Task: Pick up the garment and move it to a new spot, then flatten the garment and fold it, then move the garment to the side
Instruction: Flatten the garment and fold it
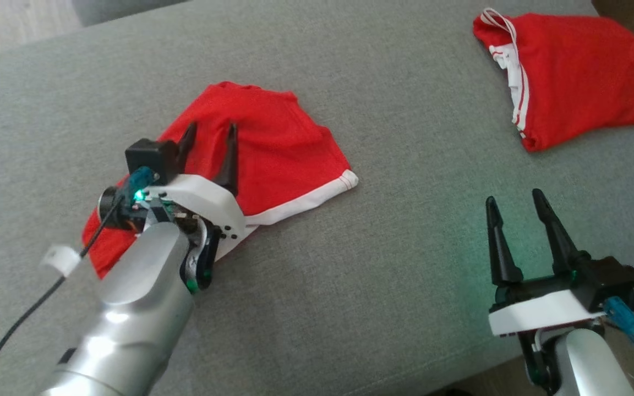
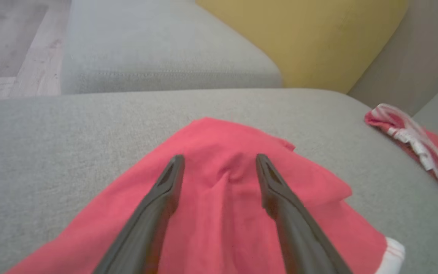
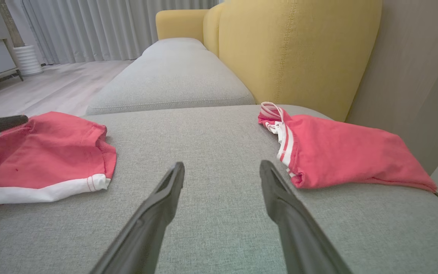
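Red garment (image 1: pixel 273 148) with a white hem lies rumpled at centre-left of the head view, flat on the grey sofa cushion (image 1: pixel 377 82). The left gripper (image 1: pixel 212 127) hangs over it, fingers spread, grasping nothing. The right gripper (image 1: pixel 514 196) is released too, at lower right over bare cushion. Flattening looks to be the step in hand. The next move likely calls for pinching an edge and drawing the cloth smooth. A second red garment (image 1: pixel 575 77) lies at upper right. Both rest straight on the cushion, not in any container.
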{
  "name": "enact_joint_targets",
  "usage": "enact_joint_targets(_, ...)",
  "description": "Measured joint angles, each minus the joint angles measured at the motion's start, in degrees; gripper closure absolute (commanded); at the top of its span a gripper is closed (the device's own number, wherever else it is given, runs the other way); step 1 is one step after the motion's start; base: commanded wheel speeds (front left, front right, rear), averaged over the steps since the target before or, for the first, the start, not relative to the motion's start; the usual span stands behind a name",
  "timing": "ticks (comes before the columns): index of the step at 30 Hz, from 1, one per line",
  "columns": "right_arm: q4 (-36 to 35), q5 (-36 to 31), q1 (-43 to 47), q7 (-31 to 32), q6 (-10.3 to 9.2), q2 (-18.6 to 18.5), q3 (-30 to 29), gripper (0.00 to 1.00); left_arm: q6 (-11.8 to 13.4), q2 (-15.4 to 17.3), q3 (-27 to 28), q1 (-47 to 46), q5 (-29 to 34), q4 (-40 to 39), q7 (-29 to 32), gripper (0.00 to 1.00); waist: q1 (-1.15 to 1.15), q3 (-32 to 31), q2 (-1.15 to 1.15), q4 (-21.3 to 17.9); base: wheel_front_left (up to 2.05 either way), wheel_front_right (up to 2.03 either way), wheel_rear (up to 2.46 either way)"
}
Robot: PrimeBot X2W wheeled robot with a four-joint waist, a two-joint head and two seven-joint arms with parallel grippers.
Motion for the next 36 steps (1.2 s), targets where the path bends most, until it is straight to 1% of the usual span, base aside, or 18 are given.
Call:
enact_joint_targets(3, -0.1, 0.0, 0.2, 0.0, 0.00, 0.0, -0.8, 0.00, -0.2, 0.2, 0.4, 1.4, -0.1, -2.3, -4.5, 0.00, 0.00, -1.4, 0.00, 0.9, 0.00, 0.00, 0.00)
enact_joint_targets(4, -0.1, 0.0, 0.2, 0.0, 0.00, 0.0, -0.8, 0.00, -0.2, 0.2, 0.4, 1.4, -0.1, -2.3, -4.5, 0.00, 0.00, -1.4, 0.00, 0.9, 0.00, 0.00, 0.00)
enact_joint_targets(6, -0.5, 0.0, 0.6, 0.0, 0.00, 0.0, -1.3, 0.00, 0.2, 0.5, 1.0, 3.8, 0.0, -5.5, -6.5, 0.00, 0.00, -2.6, 0.00, 1.6, 0.00, 0.00, 0.00)
enact_joint_targets(9, -1.2, -0.3, 1.4, 0.0, 0.00, 0.0, -2.6, 0.00, 3.3, 2.4, 2.5, 10.0, 1.6, -12.7, -7.9, 0.00, -0.01, -4.8, 0.00, 2.6, 0.00, 0.00, 0.00)
enact_joint_targets(12, -2.1, -0.4, 2.6, 0.0, 0.00, 0.0, -4.1, 0.00, 6.8, 4.8, 4.7, 18.8, 2.9, -20.7, -8.4, 0.00, -0.02, -6.9, 0.00, 4.1, 0.00, 0.00, 0.00)
enact_joint_targets(13, -2.4, -0.6, 3.1, 0.0, 0.00, 0.0, -4.3, 0.00, 7.5, 5.4, 5.7, 22.2, 2.9, -23.2, -8.4, 0.00, -0.02, -7.5, 0.00, 4.7, 0.00, 0.00, 0.00)
enact_joint_targets(15, -2.7, -0.8, 3.5, 0.0, 0.00, 0.0, -4.8, 0.00, 8.7, 5.9, 8.0, 28.6, 3.2, -27.7, -8.4, 0.00, -0.02, -8.5, 0.00, 6.1, 0.00, 0.00, 0.00)
enact_joint_targets(17, -2.8, -1.6, 3.7, 0.0, 0.00, 0.0, -5.4, 0.00, 9.6, 6.3, 9.7, 34.0, 5.0, -30.6, -8.4, 0.00, -0.02, -9.4, 0.00, 7.4, 0.00, 0.00, 0.00)
enact_joint_targets(21, -2.7, -2.4, 4.5, 0.0, 0.00, 0.0, -6.2, 0.00, 10.1, 6.4, 13.7, 42.3, 8.5, -34.4, -8.4, 0.00, -0.02, -11.1, 0.00, 10.2, 0.00, 0.00, 0.00)
enact_joint_targets(25, -1.8, -2.4, 4.5, 0.0, 0.00, 0.0, -6.4, 0.00, 6.8, 4.8, 17.3, 46.9, 12.3, -36.4, -8.4, 0.00, -0.01, -12.6, 0.00, 13.3, 0.00, 0.00, 0.00)
enact_joint_targets(30, 0.1, -1.3, 5.9, 0.0, 0.00, 0.0, -5.9, 0.00, 1.3, 1.4, 22.9, 51.3, 17.0, -37.0, -8.4, 0.00, -0.01, -14.8, 0.00, 16.5, 0.00, 0.00, 0.00)
enact_joint_targets(33, 1.5, -1.2, 6.6, 0.0, 0.00, 0.0, -5.5, 0.00, -2.1, -0.8, 26.3, 53.6, 19.5, -36.2, -8.4, 0.00, -0.01, -15.8, 0.00, 17.6, 0.00, 0.00, 0.00)
enact_joint_targets(36, 2.1, -1.2, 6.7, 0.0, 0.00, 0.0, -4.9, 0.00, -5.0, -2.3, 29.1, 54.8, 21.6, -35.2, -8.4, 0.00, -0.01, -16.5, 0.00, 18.2, 0.00, 0.00, 0.00)
